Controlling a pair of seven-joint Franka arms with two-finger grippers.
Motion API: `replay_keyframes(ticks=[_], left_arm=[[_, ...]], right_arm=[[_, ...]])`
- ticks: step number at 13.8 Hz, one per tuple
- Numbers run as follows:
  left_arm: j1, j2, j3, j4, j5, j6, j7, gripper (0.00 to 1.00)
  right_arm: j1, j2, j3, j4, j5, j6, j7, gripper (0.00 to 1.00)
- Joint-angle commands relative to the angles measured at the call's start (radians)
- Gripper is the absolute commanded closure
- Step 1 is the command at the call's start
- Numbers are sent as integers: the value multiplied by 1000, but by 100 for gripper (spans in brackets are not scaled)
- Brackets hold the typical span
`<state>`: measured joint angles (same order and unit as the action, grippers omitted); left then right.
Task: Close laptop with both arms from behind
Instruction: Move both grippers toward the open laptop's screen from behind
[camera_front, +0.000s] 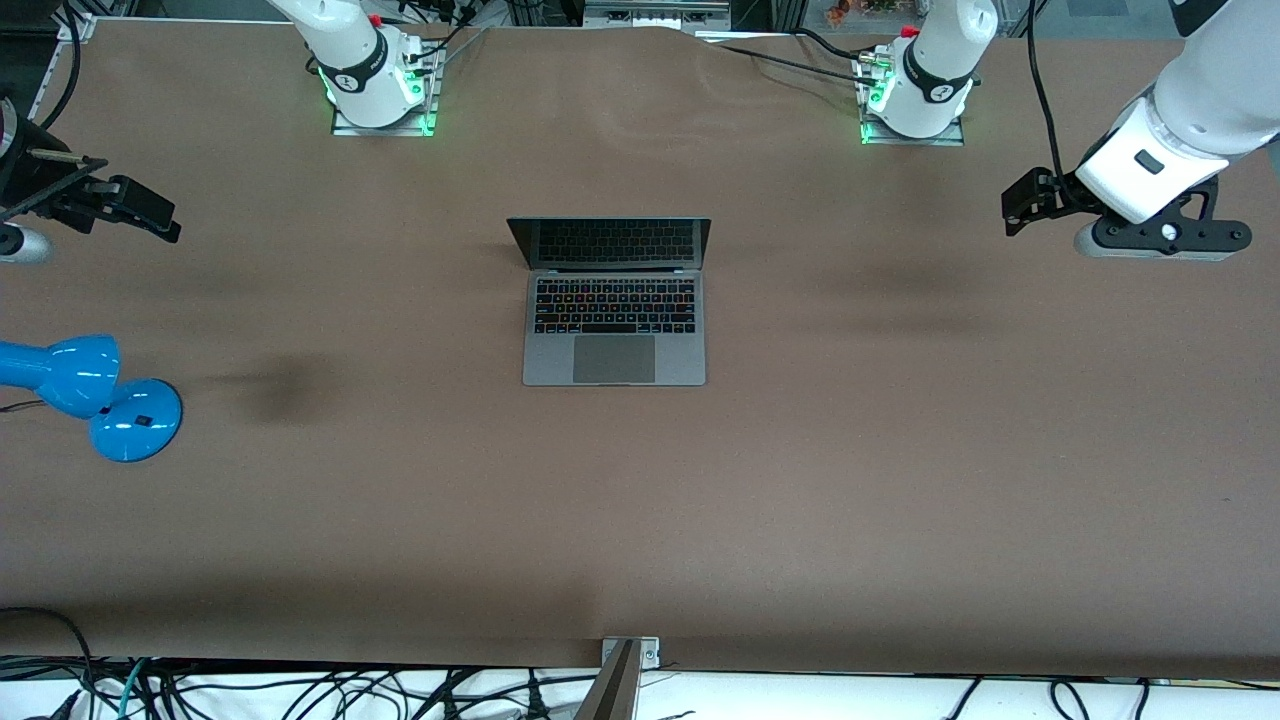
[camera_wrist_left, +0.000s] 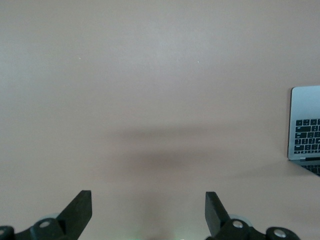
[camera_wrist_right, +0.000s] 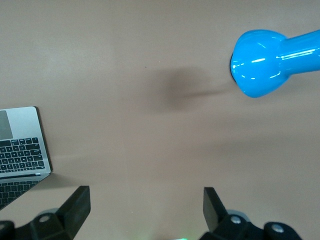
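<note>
The space-grey laptop (camera_front: 614, 320) stands open in the middle of the table, with its dark screen (camera_front: 610, 242) upright toward the arms' bases. My left gripper (camera_front: 1014, 205) is open and empty, up over bare table at the left arm's end, well apart from the laptop. Its wrist view shows the open gripper (camera_wrist_left: 148, 200) and a corner of the laptop (camera_wrist_left: 306, 130). My right gripper (camera_front: 165, 222) is open and empty over bare table at the right arm's end. Its wrist view shows the open gripper (camera_wrist_right: 146, 197) and a corner of the laptop (camera_wrist_right: 20, 150).
A blue desk lamp (camera_front: 90, 390) stands at the right arm's end of the table, nearer the front camera than the right gripper; it also shows in the right wrist view (camera_wrist_right: 265, 60). The two arm bases (camera_front: 375, 90) (camera_front: 915, 95) stand at the table's edge.
</note>
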<state>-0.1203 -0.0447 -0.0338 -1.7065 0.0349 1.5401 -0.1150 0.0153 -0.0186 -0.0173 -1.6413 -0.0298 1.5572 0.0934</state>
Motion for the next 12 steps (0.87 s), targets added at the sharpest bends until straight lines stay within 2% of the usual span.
replay_keyframes(ticks=[1, 3, 7, 12], left_arm=[[-10, 17, -8, 16, -44, -46, -21, 0], [-12, 17, -34, 13, -72, -48, -76, 0], [-13, 16, -138, 8, -75, -60, -221, 0], [-15, 17, -234, 8, -154, -58, -368, 0]], right_arm=[[-6, -6, 7, -5, 1, -2, 2, 0], [-6, -6, 7, -5, 1, -2, 2, 0], [-6, -6, 7, -5, 1, -2, 2, 0], [-6, -6, 7, -6, 1, -3, 0, 0]])
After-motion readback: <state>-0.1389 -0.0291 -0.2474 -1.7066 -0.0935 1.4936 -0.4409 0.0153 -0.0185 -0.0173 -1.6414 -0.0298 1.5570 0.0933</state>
